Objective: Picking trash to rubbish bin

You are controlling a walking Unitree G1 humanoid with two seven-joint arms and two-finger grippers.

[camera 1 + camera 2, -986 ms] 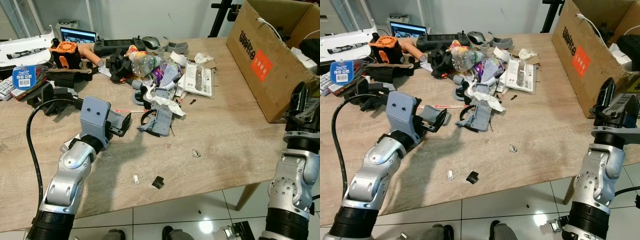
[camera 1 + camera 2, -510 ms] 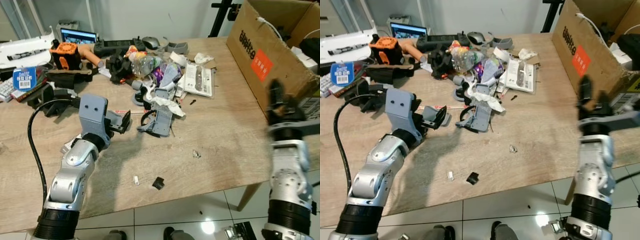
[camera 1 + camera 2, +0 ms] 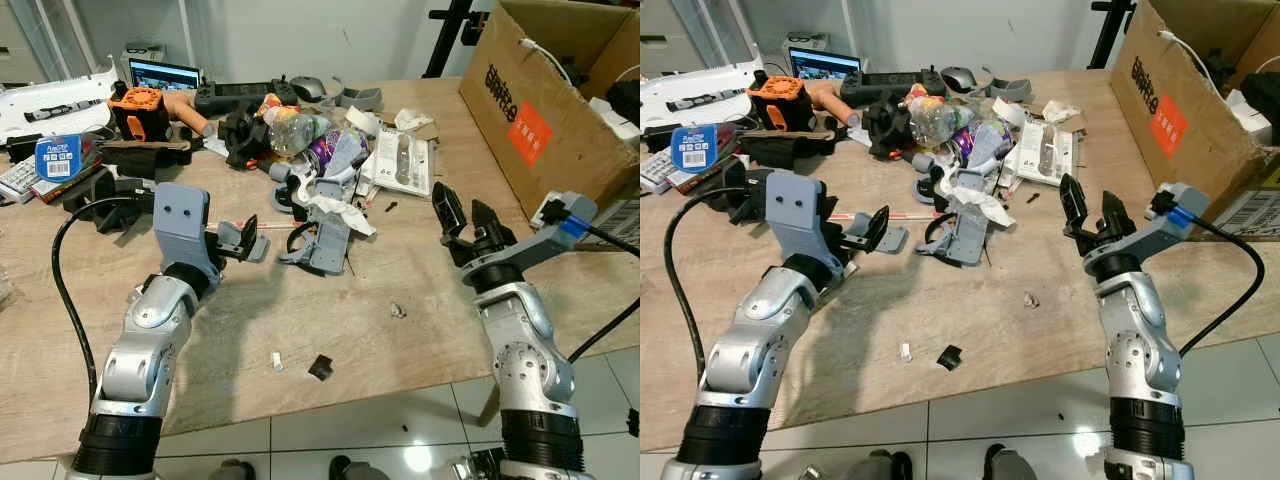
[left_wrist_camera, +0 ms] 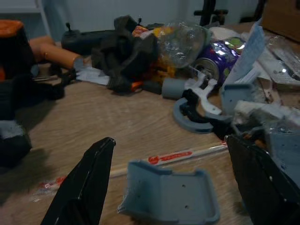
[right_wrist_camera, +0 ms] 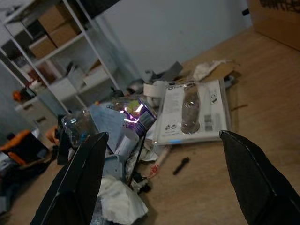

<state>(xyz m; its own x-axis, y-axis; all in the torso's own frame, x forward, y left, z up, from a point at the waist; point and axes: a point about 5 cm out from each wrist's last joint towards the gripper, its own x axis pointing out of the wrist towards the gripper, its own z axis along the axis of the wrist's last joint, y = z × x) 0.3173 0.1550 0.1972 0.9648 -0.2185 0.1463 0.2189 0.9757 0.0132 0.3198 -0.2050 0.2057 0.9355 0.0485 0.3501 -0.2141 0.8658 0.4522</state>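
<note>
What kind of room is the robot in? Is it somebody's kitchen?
Probably not a kitchen; more likely a workshop or lab. The wooden table holds a pile of grey printed parts, a handheld controller and a laptop, and the right wrist view shows storage shelves with boxes.

**Both tools raised over the littered desk**

The left tool hovers with fingers apart just above a small grey plastic piece, beside the trash heap at mid-desk. The right tool stands with its fingers spread, between the heap and the cardboard box. A black scrap lies near the front edge.
</note>
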